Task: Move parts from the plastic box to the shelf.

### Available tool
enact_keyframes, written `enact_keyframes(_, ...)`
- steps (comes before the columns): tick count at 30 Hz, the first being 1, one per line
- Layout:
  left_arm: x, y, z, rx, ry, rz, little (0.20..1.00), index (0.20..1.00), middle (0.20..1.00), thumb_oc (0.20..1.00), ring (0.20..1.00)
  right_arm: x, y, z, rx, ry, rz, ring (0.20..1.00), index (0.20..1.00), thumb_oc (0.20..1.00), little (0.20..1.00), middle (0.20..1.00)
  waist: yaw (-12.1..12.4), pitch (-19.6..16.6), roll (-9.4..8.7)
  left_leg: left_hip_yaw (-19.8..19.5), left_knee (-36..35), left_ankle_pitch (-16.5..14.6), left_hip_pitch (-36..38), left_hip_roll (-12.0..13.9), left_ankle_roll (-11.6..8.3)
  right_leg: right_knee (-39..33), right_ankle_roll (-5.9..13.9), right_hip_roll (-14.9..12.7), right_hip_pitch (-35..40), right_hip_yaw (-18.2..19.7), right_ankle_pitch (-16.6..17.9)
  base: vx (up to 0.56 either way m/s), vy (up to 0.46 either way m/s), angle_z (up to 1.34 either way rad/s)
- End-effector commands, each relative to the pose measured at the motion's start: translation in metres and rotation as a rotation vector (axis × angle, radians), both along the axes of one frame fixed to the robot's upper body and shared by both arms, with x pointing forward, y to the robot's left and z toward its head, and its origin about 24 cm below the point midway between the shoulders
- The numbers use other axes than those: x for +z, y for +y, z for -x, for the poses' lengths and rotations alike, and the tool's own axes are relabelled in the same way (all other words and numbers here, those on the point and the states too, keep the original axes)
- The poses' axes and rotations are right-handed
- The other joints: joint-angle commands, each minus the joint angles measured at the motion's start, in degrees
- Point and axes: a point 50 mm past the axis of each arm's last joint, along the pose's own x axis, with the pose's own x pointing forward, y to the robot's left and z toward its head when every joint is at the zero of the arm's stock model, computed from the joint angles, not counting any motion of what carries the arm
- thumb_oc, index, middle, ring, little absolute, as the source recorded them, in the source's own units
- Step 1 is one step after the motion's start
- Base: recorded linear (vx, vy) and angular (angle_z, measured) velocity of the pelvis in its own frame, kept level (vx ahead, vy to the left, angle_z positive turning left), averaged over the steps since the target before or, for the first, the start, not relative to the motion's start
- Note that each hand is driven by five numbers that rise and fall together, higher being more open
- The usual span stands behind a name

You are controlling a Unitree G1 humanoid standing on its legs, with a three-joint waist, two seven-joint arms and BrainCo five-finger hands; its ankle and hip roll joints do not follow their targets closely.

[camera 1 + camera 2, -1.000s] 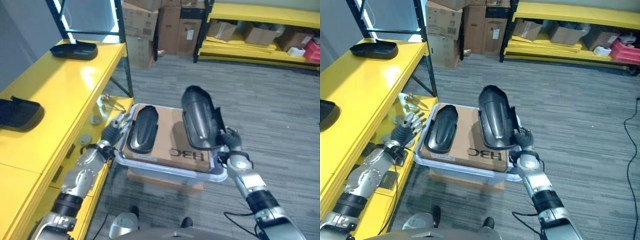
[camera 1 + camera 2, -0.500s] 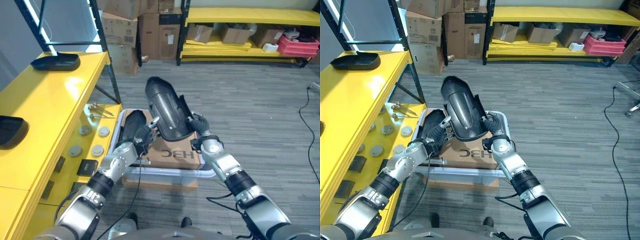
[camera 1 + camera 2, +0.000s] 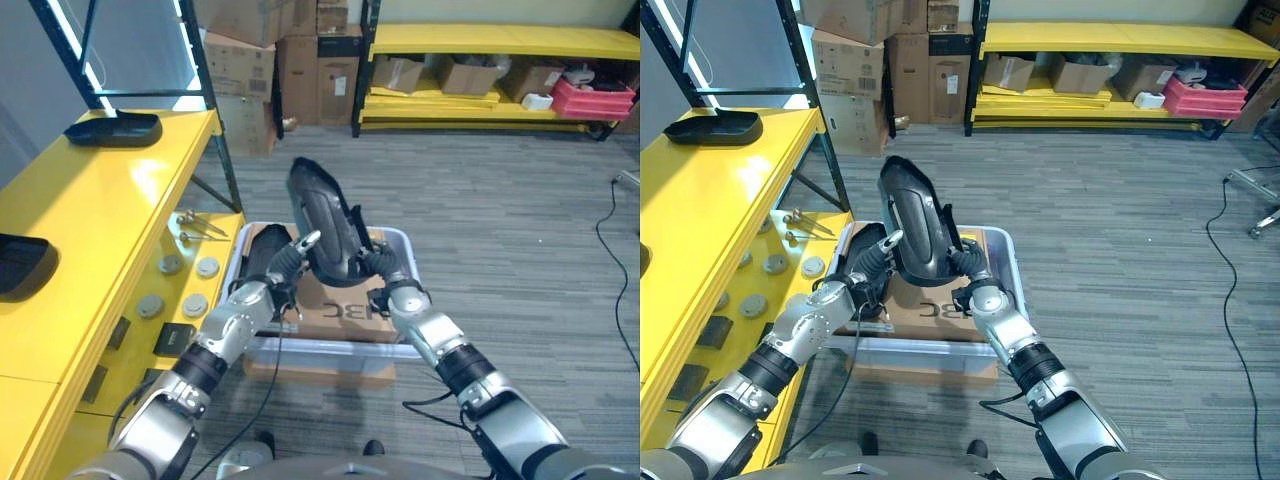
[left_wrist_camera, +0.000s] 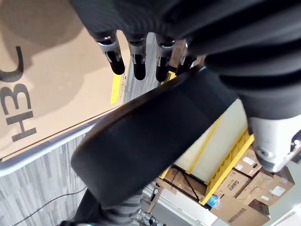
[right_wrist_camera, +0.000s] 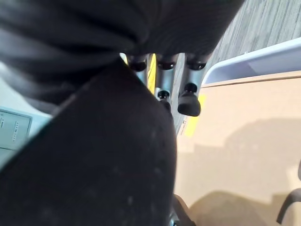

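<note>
Black part (image 3: pixel 325 222) stands on end, long axis near-vertical, between both hands.

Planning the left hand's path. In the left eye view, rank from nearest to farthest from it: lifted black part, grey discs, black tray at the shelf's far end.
1. lifted black part, at the left hand, above the box
2. grey discs, lower shelf, to its left
3. black tray, far upper-left shelf corner

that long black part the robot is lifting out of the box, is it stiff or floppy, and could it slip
Probably stiff: the black part stands upright without sagging. Its glossy curved shell may slip, and only the right robot hand holds it.
</note>
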Motion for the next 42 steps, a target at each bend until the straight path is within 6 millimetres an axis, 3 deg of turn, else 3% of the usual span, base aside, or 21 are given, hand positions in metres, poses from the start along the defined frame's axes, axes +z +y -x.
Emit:
enact_keyframes(1, 0.045, -0.033, -0.014, -0.093, -0.203, 0.025, 1.000, 1.000, 1.000, 1.000, 1.000, 0.033, 0.025, -0.015, 0.111, -0.139, 0.001, 0.200, 0.200, 0.200, 0.200, 0.200, 2.0, -3.2, -0.11, -0.4, 1.9, -2.4, -0.9, 2.1, -0.61, 2.8, 4.34, -2.8, 0.3, 1.1, -4.6, 0.00, 0.000, 0.00)
enact_keyframes(4, 0.048, -0.026, -0.017, -0.092, -0.327, -0.247, 1.000, 1.000, 1.000, 1.000, 1.000, 0.034, 0.037, -0.011, 0.163, -0.131, -0.014, 0.200, 0.200, 0.200, 0.200, 0.200, 2.1, -3.3, -0.01, -0.6, 1.4, -2.3, -0.6, 1.9, -0.61, 2.5, 4.41, -2.7, 0.6, 1.0, -4.6, 0.00, 0.000, 0.00)
enact_keyframes(9, 0.049, -0.012, -0.020, -0.070, -0.404, -0.415, 1.000, 1.000, 1.000, 1.000, 1.000, 0.035, 0.041, -0.005, 0.188, -0.135, 0.001, 0.200, 0.200, 0.200, 0.200, 0.200, 1.8, -3.1, 0.22, -0.5, 1.1, -2.2, -0.5, 1.9, -0.56, 2.3, 4.47, -2.6, 0.6, 1.3, -4.7, 0.00, 0.000, 0.00)
enact_keyframes(14, 0.053, -0.004, -0.021, -0.081, -0.423, -0.469, 1.000, 1.000, 1.000, 1.000, 1.000, 0.035, 0.039, -0.004, 0.183, -0.125, -0.001, 0.200, 0.200, 0.200, 0.200, 0.200, 1.9, -2.8, 0.53, -0.6, 0.7, -1.9, -0.3, 1.9, -0.60, 2.4, 4.49, -2.6, 0.7, 1.2, -4.6, 0.00, 0.000, 0.00)
enact_keyframes(16, 0.054, -0.003, -0.021, -0.080, -0.432, -0.479, 0.238, 0.238, 0.238, 0.238, 0.238, 0.034, 0.039, -0.005, 0.179, -0.122, -0.001, 0.200, 0.200, 0.200, 0.200, 0.200, 2.1, -2.8, 0.56, -0.7, 0.6, -1.7, -0.3, 1.9, -0.62, 2.4, 4.51, -2.6, 0.7, 1.0, -4.6, 0.00, 0.000, 0.00)
enact_keyframes(17, 0.054, -0.003, -0.022, -0.081, -0.440, -0.488, 0.200, 0.200, 0.200, 0.200, 0.200, 0.033, 0.039, -0.006, 0.176, -0.120, -0.003, 0.200, 0.200, 0.200, 0.200, 0.200, 2.2, -2.9, 0.55, -0.7, 0.6, -1.7, -0.3, 1.9, -0.64, 2.4, 4.50, -2.6, 0.8, 0.9, -4.5, 0.00, 0.000, 0.00)
enact_keyframes(38, 0.062, -0.012, -0.023, -0.140, -0.531, -0.536, 0.200, 0.200, 0.200, 0.200, 0.200, 0.028, 0.037, -0.015, 0.126, -0.104, -0.018, 0.200, 0.200, 0.200, 0.200, 0.200, 3.2, -3.0, 0.60, -1.6, 0.4, -1.6, -0.3, 1.6, -0.72, 2.4, 4.55, -2.8, 1.2, 0.3, -4.4, 0.00, 0.000, 0.00)
enact_keyframes(39, 0.066, -0.015, -0.021, -0.100, -0.550, -0.471, 0.200, 0.200, 0.200, 0.200, 0.200, 0.026, 0.037, -0.017, 0.092, -0.078, -0.112, 0.667, 0.667, 0.667, 0.667, 0.667, 3.7, -2.9, 0.59, -1.8, 0.4, -1.6, -0.1, 1.6, -0.84, 2.3, 4.55, -2.9, 1.4, -0.1, -4.2, 0.00, 0.000, 0.00)
enact_keyframes(40, 0.071, -0.008, -0.021, -0.017, -0.552, -0.387, 0.200, 0.200, 0.200, 0.200, 0.200, 0.027, 0.039, -0.015, 0.018, -0.046, -0.381, 1.000, 1.000, 1.000, 1.000, 1.000, 4.2, -2.6, 0.69, -2.0, 0.1, -1.5, 0.3, 1.7, -1.00, 2.2, 4.51, -2.9, 1.9, -0.4, -4.2, 0.00, 0.000, 0.00)
enact_keyframes(42, 0.073, 0.008, -0.020, 0.062, -0.550, -0.332, 0.200, 0.200, 0.200, 0.200, 0.200, 0.030, 0.032, -0.012, -0.047, -0.086, -0.525, 1.000, 1.000, 1.000, 1.000, 1.000, 4.5, -2.7, 0.81, -2.2, -0.1, -1.3, 0.1, 1.7, -0.85, 2.1, 4.50, -3.0, 1.8, -0.7, -4.1, 0.00, 0.000, 0.00)
